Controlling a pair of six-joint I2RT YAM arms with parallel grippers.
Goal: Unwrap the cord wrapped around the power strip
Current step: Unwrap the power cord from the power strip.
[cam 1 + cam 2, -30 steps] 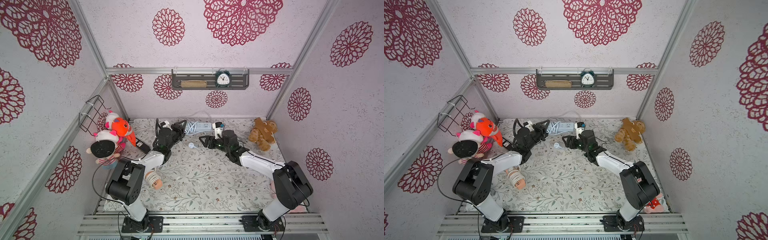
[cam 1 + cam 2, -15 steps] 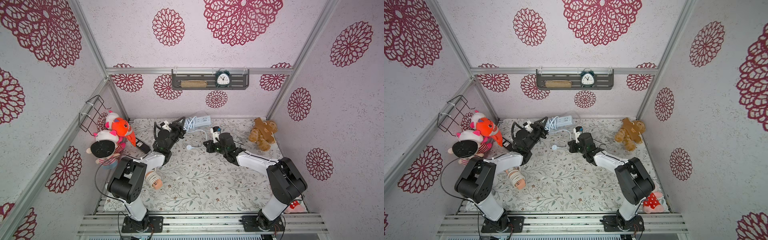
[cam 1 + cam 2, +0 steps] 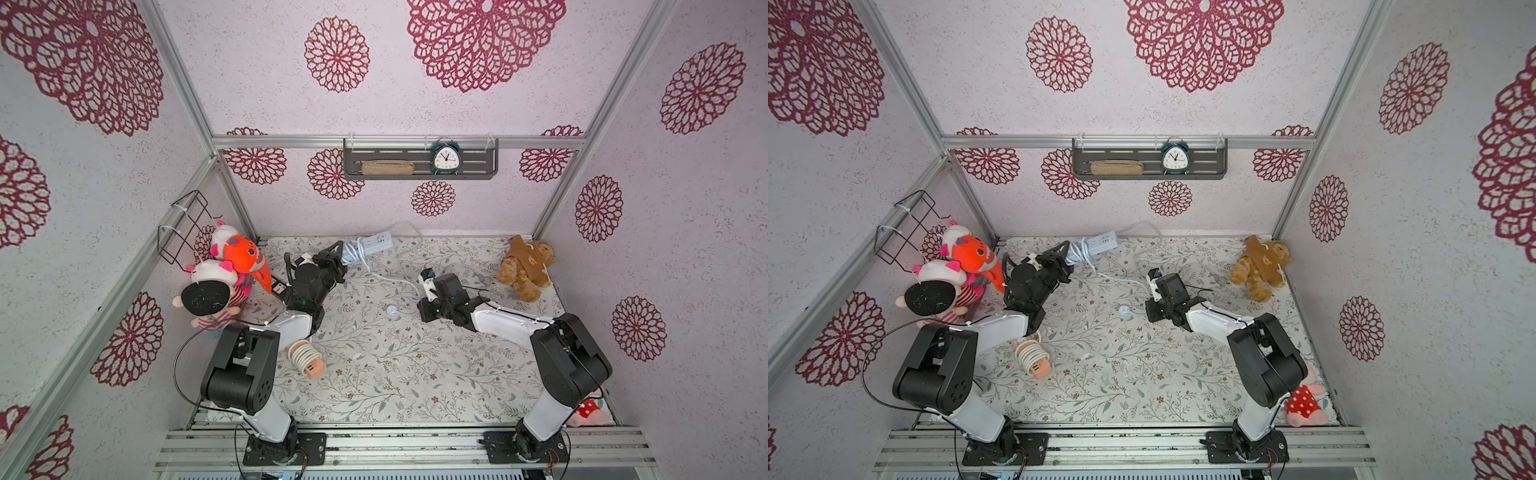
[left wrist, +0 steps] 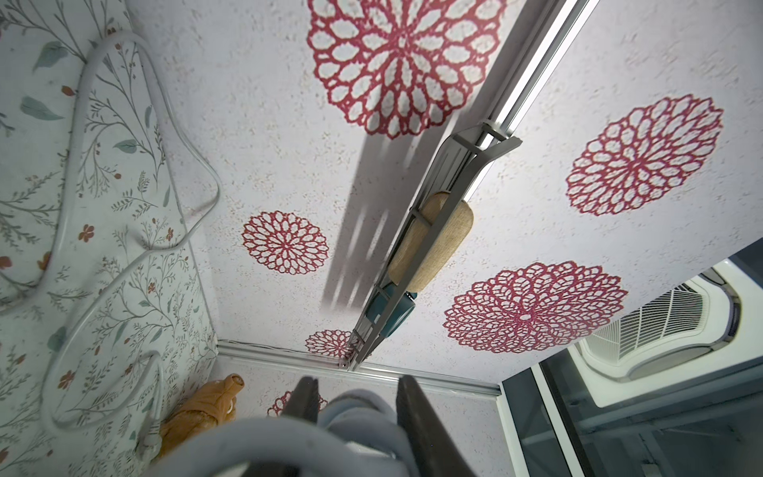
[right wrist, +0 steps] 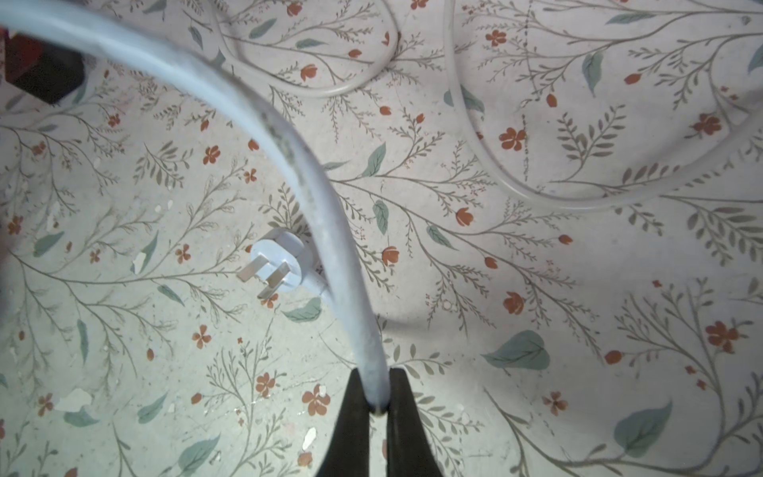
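- Seen from above: two robot arms reach over a floral worktop [image 3: 374,382] inside a walled cell.
- The white strip [image 3: 376,240] sits at the far edge of the worktop, close to the back wall. It is tilted and appears to be lifted off the cloth.
- The left tool [image 4: 358,394] is clamped on the strip's wound end, with a jaw on each side of the coils [image 3: 352,252]. This grip seems meant to anchor the strip, so that pulling frees cord rather than dragging the whole thing along.
- The cord [image 5: 289,148] leaves the coils and lies in loose curves across the worktop, leading toward the right arm.
- The right tool [image 5: 376,384] is closed tight on the cord partway along its length and points down at the worktop. From there it can probably draw slack away from the strip.
- The plug [image 5: 274,264] lies free on the worktop near the right tool, prongs showing. With that end free, turns can slip off.
- Several turns are wound on the strip, so the unwrapping looks partly done.
- The loose loops near the back wall could snag during a pull.
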